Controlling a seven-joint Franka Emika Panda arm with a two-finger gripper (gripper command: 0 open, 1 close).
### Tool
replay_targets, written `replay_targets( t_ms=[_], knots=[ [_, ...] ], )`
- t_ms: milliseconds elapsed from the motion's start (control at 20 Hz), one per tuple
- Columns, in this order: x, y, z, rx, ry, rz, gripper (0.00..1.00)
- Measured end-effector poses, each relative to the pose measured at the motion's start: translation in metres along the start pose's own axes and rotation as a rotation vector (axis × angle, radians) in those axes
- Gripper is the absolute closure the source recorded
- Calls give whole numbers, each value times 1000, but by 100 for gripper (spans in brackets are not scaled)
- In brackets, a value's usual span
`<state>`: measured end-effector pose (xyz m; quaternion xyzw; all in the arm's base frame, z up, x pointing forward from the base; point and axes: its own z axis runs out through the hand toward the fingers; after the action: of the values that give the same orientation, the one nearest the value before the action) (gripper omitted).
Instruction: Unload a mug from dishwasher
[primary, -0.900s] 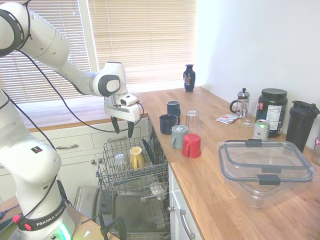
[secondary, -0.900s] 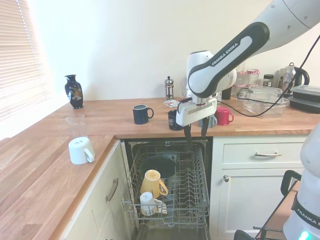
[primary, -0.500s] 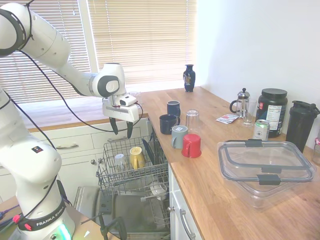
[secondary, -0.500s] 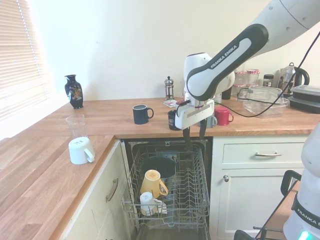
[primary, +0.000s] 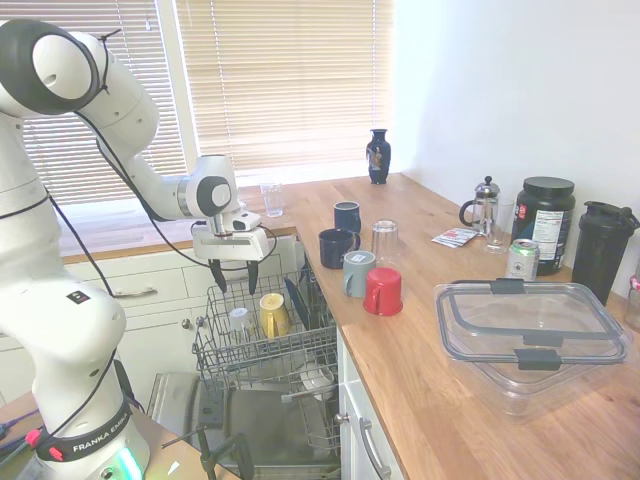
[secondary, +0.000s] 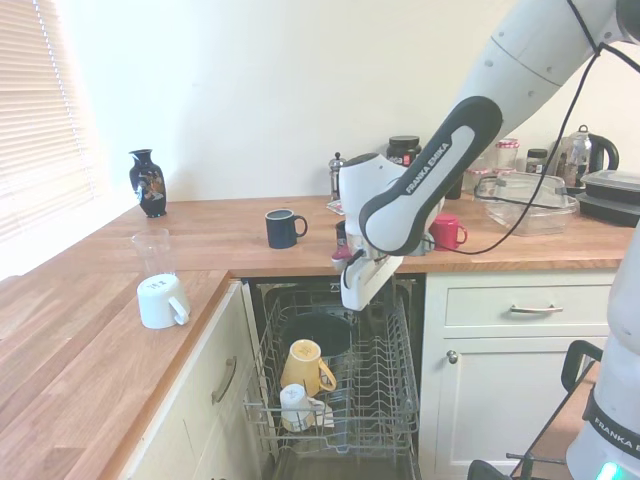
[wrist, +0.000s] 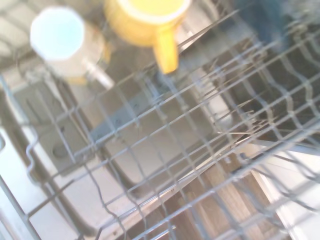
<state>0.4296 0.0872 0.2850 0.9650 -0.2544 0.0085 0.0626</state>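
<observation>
The mug (primary: 238, 322) is small and whitish. It sits in the dishwasher's grey wire rack (primary: 300, 352) next to a yellow mug (primary: 272, 313). In the second exterior view the mug (secondary: 296, 405) lies near the rack's front, below the yellow mug (secondary: 305, 365). My gripper (primary: 233, 276) hangs open above the rack's back edge, pointing down, with nothing between its fingers. It is higher than the mug and apart from it. The wrist view looks down through the wires at the mug (wrist: 62, 40) and the yellow mug (wrist: 147, 20).
On the counter right of the dishwasher stand two dark blue mugs (primary: 336, 245), a grey mug (primary: 357, 272), a red mug (primary: 383, 291) and a glass (primary: 385, 240). A white mug (secondary: 160, 300) and a glass (secondary: 151, 250) stand on the other counter. The open door (primary: 270, 430) lies below the rack.
The arm has swung away from the counter corner and come lower, so the open gripper now hangs over the rack, nearer the two mugs. The mugs have not moved.
</observation>
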Motion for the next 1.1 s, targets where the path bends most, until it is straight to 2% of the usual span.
replay_targets(
  t_ms=[550,850,1100],
  knots=[
    [21,-60,53,-36,-57,-127,0],
    [25,-74,74,-75,-54,-179,0],
    [36,-87,94,-100,-9,-201,0]
  ],
)
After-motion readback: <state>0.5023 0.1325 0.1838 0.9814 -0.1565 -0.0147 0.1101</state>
